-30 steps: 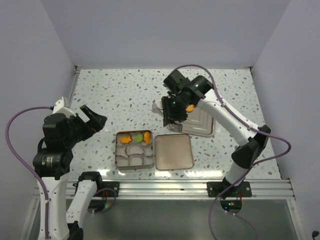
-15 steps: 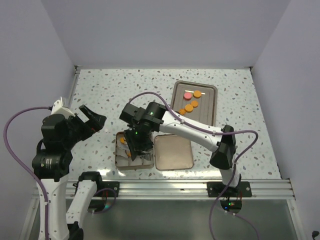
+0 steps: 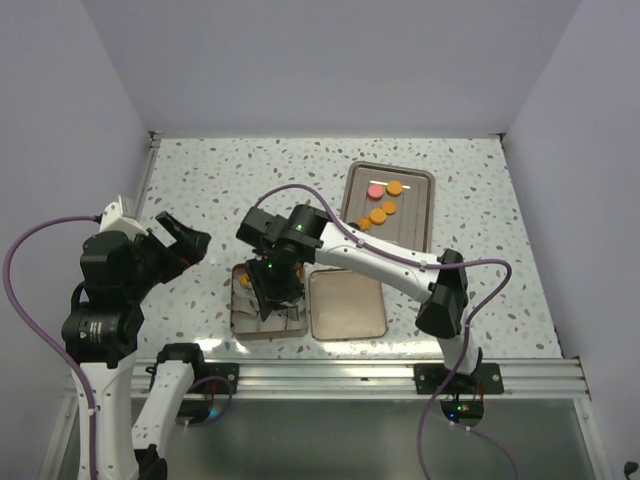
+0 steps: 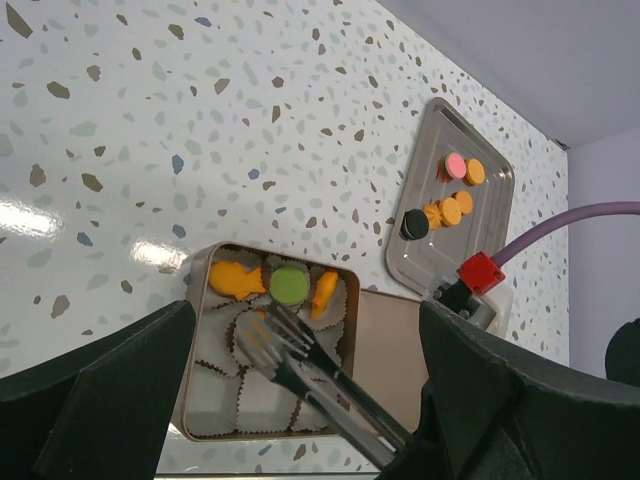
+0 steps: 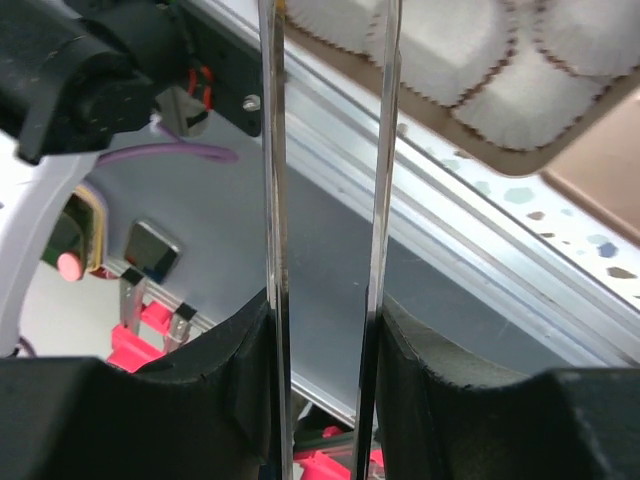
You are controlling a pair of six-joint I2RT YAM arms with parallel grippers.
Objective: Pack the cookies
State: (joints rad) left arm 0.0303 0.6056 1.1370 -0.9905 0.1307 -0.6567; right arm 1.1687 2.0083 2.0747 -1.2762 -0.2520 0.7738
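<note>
Top view: your right hand [image 3: 270, 288] is down over the tin [image 3: 237, 312] at the near edge of the table [image 3: 230, 180], with the lid [image 3: 347, 305] lying just beside the tin. Left hand [image 3: 190, 240] hangs off to the tin's left, jaws wide, holding nothing. Loose cookies [image 3: 377, 215] sit on the tray [image 3: 410, 228], well apart from the tin: one pink and four orange show here. Left wrist: three are packed in the tin's far row, orange [image 4: 237, 279], green [image 4: 288, 284] and orange [image 4: 323, 291]. The other paper cups [image 4: 215, 390] look empty. The tongs [image 4: 310, 370] point into a middle cup, and you can't tell whether a cookie sits between the tips. This view adds a black one [image 4: 413, 225] on the tray, so about six are left to move. Right wrist: the right hand is closed narrow on both tong blades, tips out of frame. By my read you're roughly a third done, lid not yet on.
</note>
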